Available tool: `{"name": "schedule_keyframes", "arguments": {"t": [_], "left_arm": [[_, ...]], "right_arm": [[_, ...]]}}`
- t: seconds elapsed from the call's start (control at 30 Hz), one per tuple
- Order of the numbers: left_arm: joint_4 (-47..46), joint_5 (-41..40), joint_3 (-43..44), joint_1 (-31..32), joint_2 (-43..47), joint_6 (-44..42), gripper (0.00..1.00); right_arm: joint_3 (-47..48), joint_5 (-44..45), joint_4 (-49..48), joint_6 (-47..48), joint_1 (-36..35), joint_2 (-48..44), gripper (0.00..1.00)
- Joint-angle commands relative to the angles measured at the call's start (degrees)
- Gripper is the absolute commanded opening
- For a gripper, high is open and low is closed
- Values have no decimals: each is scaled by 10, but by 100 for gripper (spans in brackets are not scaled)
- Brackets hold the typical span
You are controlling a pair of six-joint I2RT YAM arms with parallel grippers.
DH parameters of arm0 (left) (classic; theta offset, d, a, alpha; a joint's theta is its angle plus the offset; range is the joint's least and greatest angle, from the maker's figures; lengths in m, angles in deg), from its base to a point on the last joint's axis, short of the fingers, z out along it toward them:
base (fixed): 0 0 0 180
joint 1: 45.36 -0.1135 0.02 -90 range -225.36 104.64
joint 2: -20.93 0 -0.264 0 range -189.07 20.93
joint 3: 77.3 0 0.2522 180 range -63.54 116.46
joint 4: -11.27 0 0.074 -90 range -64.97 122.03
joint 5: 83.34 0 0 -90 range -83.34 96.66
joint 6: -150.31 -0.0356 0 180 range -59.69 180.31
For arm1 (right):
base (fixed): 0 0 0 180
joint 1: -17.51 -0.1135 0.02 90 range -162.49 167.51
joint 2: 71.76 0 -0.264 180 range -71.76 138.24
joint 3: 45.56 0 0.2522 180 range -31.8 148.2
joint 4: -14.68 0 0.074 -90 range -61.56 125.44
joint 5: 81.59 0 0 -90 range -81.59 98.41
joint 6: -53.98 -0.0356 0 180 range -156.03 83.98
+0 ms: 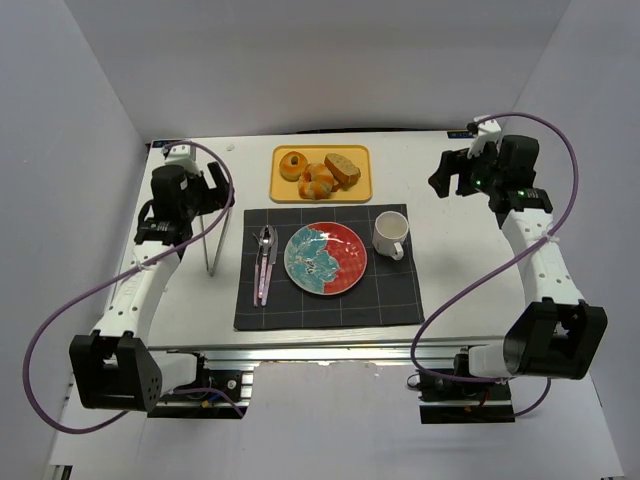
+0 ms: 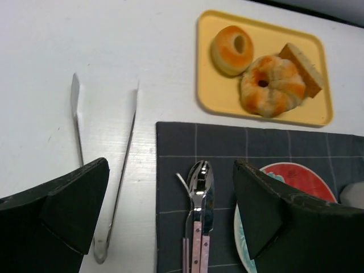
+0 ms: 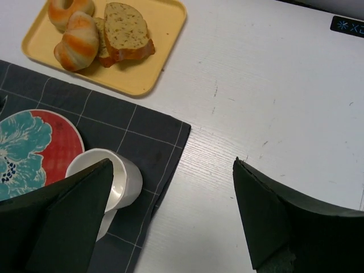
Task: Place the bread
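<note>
The bread is two glossy golden-orange rolls on a yellow tray (image 1: 357,193) at the back of the table. One is a round roll (image 1: 292,164) (image 2: 232,50) with a centre dimple. The other is a lumpy twisted roll (image 1: 318,182) (image 2: 273,85) (image 3: 78,42). My left gripper (image 1: 210,188) (image 2: 170,170) hangs open and empty above the mat's left edge, well short of the tray. Over bare table right of the mat, my right gripper (image 1: 450,172) (image 3: 173,165) is open too and holds nothing.
Tan bread slices (image 1: 343,168) (image 3: 126,28) lean against the rolls. A dark checked placemat (image 1: 330,305) carries a red and teal plate (image 1: 325,259), cutlery (image 1: 265,260) (image 2: 199,199) and a white cup (image 1: 390,235) (image 3: 108,176). Metal tongs (image 1: 215,240) (image 2: 126,153) lie left of the mat.
</note>
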Motion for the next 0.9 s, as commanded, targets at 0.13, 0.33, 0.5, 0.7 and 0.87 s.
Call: {"name": "schedule_keyframes", "arguments": {"t": [0.13,0.33,0.5,0.7,0.87], "left_arm": [[54,-30,-14,-8,-2,-12,98],[79,-32,-22,-19,-36,-38,31],[83,-30,-34,-22,-103,-65,54],[35,-36,-42,-22,-157,-108,89],[18,-54,-31,-23,-207,-142,88]], "right_arm": [[-51,-236,-9,218,3,-63,87],[-73,-412,16,278,-7,-49,26],[-43,-421,81,295,-19,-10,75],[-62,-401,70,293,-21,-22,89],[-71,-394,63,281,-21,-23,89]]}}
